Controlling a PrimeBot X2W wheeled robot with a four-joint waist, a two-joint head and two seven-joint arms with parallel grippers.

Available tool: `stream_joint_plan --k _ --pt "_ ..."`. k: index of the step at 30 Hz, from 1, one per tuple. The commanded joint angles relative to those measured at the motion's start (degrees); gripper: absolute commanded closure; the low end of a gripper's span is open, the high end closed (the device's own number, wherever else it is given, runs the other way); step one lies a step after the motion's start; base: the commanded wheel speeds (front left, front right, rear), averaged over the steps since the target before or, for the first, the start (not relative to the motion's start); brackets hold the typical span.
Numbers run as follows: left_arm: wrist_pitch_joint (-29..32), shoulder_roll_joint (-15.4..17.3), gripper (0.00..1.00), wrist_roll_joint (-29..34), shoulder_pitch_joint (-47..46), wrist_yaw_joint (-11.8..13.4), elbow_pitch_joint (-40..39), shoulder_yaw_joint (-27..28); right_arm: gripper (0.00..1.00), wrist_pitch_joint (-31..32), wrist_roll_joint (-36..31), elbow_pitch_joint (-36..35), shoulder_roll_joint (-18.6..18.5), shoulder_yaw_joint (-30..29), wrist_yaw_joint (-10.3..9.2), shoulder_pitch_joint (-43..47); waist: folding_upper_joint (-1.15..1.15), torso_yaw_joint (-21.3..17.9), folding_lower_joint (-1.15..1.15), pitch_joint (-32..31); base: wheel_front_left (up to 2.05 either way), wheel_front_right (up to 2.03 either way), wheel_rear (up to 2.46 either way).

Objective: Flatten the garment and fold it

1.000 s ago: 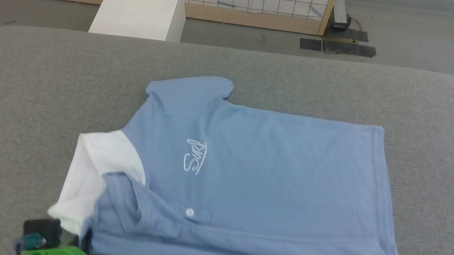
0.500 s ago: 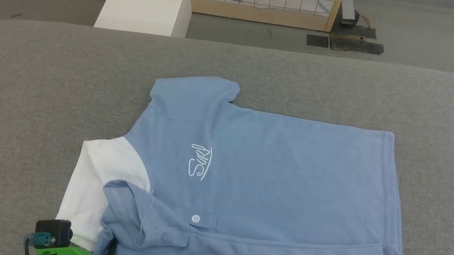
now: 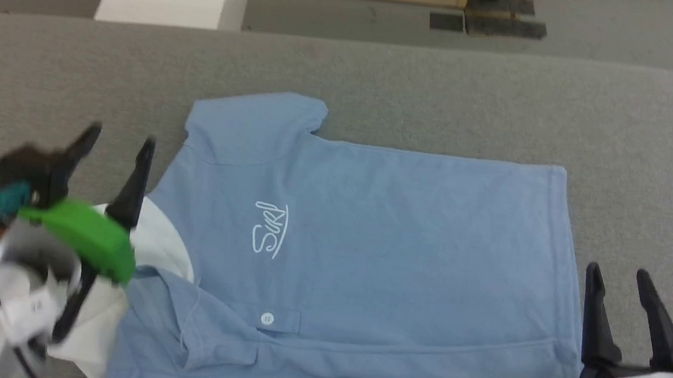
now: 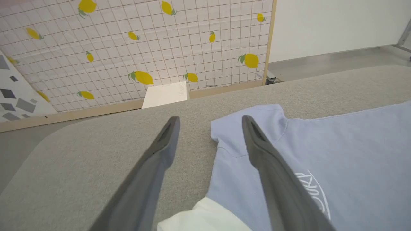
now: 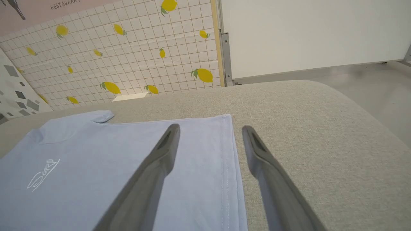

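**Item:** garment [image 3: 367, 249], a light blue polo shirt with a white collar [image 3: 162, 245], one white button [image 3: 266, 318] and a white cursive logo [image 3: 267, 237].

**Location:** It is lying spread on the grey padded table [image 3: 450, 81]. The collar is pointing toward the robot's left, the hem [image 3: 562, 240] toward its right, and the far sleeve [image 3: 255, 119] away from the robot. A layer edge is running across the near part. The near edge is running off the bottom of the head view.

**Handling (judged):** The shirt is looking light, soft and limp, and not fragile. It is likely to sag, crease and drag on the cloth-covered table. Holds are best taken at the edges, meaning the hem corners and the shoulder beside the collar, pinching all layers together.

**Left gripper** [image 3: 120, 138]: It is hovering at the collar end with its fingers [image 4: 269, 166] spread wide, gripping nothing. One finger is lying over bare table and the other over the shoulder.

**Right gripper** [image 3: 617, 273]: It is hovering at the hem end with its fingers [image 5: 154, 166] spread wide, gripping nothing. They are straddling the hem edge, one over cloth and one over table. Neither gripper is touching the shirt.
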Motion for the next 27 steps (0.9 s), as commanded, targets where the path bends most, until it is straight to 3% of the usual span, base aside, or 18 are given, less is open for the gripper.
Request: stream_joint_plan --k 1,5,9,17,21,27 --pt "-0.7 0.4 0.00 0.6 -4.0 -1.8 1.6 -0.6 0.00 -1.4 -0.8 -0.4 0.0 0.5 -0.08 -1.5 0.00 -2.0 0.00 3.6 0.00 0.00 0.00" --pt "1.5 1.7 0.00 0.3 -15.7 -8.1 9.0 -3.2 0.00 -3.4 -1.3 -0.7 0.0 2.1 -0.08 -4.6 0.00 -3.7 0.00 7.5 0.00 0.00 0.00" --pt "8.4 3.2 0.00 -2.9 -25.3 -10.7 15.1 -6.0 0.00 -3.8 -1.4 -0.3 0.0 3.5 -0.08 -7.1 0.00 -5.7 0.00 10.9 0.00 0.00 0.00" --pt "26.4 7.1 0.00 -11.8 -36.6 -11.4 21.7 -12.0 0.00 -5.0 -0.9 0.5 0.0 6.0 -0.08 -10.3 0.00 -9.3 0.00 16.4 0.00 0.00 0.00" --pt "33.0 8.9 0.00 -13.0 -39.1 -11.3 24.0 -13.0 0.00 -5.7 -0.4 1.2 0.0 7.2 -0.08 -11.4 0.00 -10.7 0.00 18.2 0.00 0.00 0.00" --pt "40.1 10.2 0.00 -13.9 -39.1 -8.9 25.6 -13.5 0.00 -6.4 0.0 2.4 0.0 8.3 -0.08 -12.9 0.00 -11.7 0.00 19.8 0.00 0.00 0.00"
